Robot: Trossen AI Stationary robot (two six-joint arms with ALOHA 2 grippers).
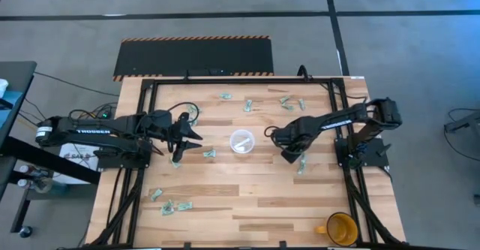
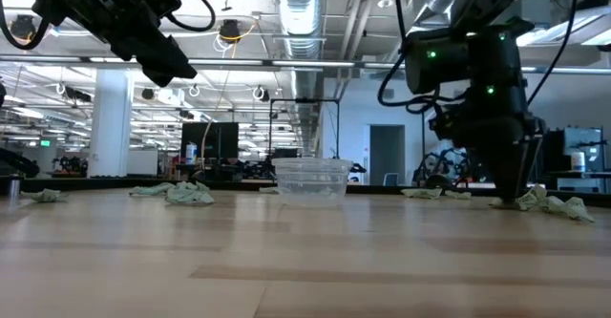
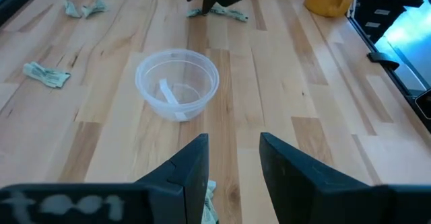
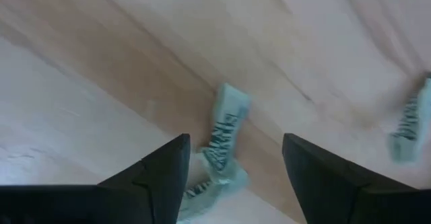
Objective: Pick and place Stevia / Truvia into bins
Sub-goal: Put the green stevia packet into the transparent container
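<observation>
Left gripper point(image 1: 187, 139) hovers beside the cup point(image 1: 241, 141), jaws parted and empty. Right gripper point(image 4: 232, 158) sits low over a sachet point(image 4: 225, 133) lying on the bench point(image 1: 225, 197), jaws spread wide astride it. Pick step, I judge: next, close squarely on the sachet.

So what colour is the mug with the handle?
Yellow-orange. The mug shows best in the high view, at the table's near right corner.

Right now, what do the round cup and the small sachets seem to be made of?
The cup: probably thin clear plastic, glossy; the wooden table shows through its wall. The sachets: apparently paper, matte, pale green with print; they lie creased and bent.
</observation>
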